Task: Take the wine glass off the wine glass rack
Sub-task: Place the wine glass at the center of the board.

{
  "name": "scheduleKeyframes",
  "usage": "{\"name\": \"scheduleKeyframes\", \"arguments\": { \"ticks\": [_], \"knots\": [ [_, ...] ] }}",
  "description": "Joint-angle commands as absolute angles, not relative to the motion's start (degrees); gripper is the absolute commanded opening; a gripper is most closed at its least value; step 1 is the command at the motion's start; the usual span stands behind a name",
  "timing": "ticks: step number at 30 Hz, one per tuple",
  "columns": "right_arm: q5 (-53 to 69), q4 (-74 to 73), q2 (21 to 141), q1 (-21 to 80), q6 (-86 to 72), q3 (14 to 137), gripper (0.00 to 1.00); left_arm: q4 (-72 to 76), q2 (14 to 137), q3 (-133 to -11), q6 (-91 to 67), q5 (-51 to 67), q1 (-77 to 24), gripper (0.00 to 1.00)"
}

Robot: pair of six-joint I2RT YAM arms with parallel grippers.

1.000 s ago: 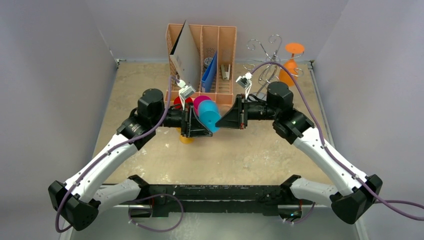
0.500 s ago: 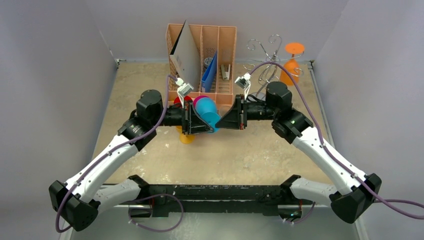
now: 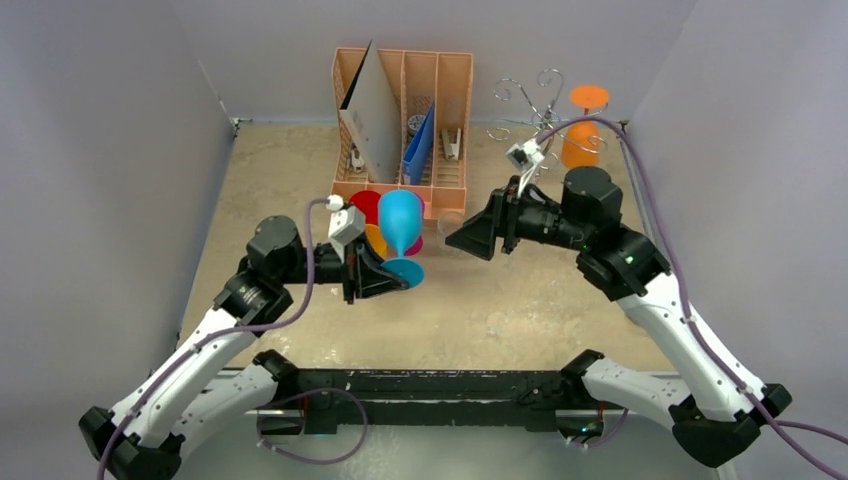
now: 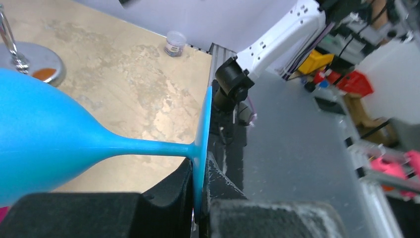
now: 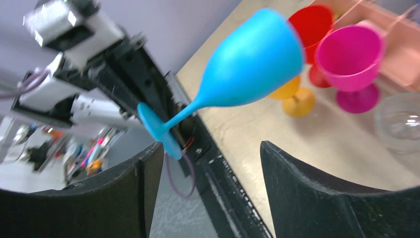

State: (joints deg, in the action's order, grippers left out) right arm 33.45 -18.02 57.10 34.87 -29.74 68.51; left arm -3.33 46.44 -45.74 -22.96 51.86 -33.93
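One blue glass [image 3: 400,222] is sitting clenched by its foot in the left gripper [image 3: 392,277]; the right gripper [image 3: 458,240] is hovering released nearby.

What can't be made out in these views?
Top external: wine glass rack base, hidden behind the right arm.
Top external: how the orange glass hangs; too small, cable crosses it.
Left wrist: blue wine glass rim, cut off at left edge.
Right wrist: clear glass, cut off at right edge.
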Motion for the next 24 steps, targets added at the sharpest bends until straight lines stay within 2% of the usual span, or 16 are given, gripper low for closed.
{"name": "scheduleKeyframes", "arguments": {
  "ticks": [1, 7, 10, 12, 17, 24],
  "knots": [
    [18.1, -31.0, 58.3, 35.0, -25.4, 77.5, 0.76, -6.3, 40.7, -43.6, -4.9, 55.1, -34.2, 0.0],
    [27.4, -32.4, 62.4, 35.0, -28.2, 80.4, 0.88, -11.2, 38.4, -42.5, 8.7, 59.2, -34.1, 0.0],
    [38.2, -30.9, 65.6, 35.0, -29.8, 82.7, 0.89, -12.1, 39.4, -41.9, 15.5, 75.1, -34.2, 0.0],
    [43.1, -32.2, 68.6, 35.0, -30.1, 86.4, 0.89, -16.0, 40.8, -43.5, 18.6, 79.2, -34.2, 0.0],
    [47.6, -31.8, 70.9, 35.0, -29.3, 88.6, 0.82, -33.6, 42.1, -48.8, 34.4, 83.0, -34.2, 0.0],
    [58.6, -27.5, 74.7, 35.0, -33.8, 88.6, 0.63, -35.2, 42.3, -49.3, 36.2, 82.1, -34.1, 0.0]
  ]
}}
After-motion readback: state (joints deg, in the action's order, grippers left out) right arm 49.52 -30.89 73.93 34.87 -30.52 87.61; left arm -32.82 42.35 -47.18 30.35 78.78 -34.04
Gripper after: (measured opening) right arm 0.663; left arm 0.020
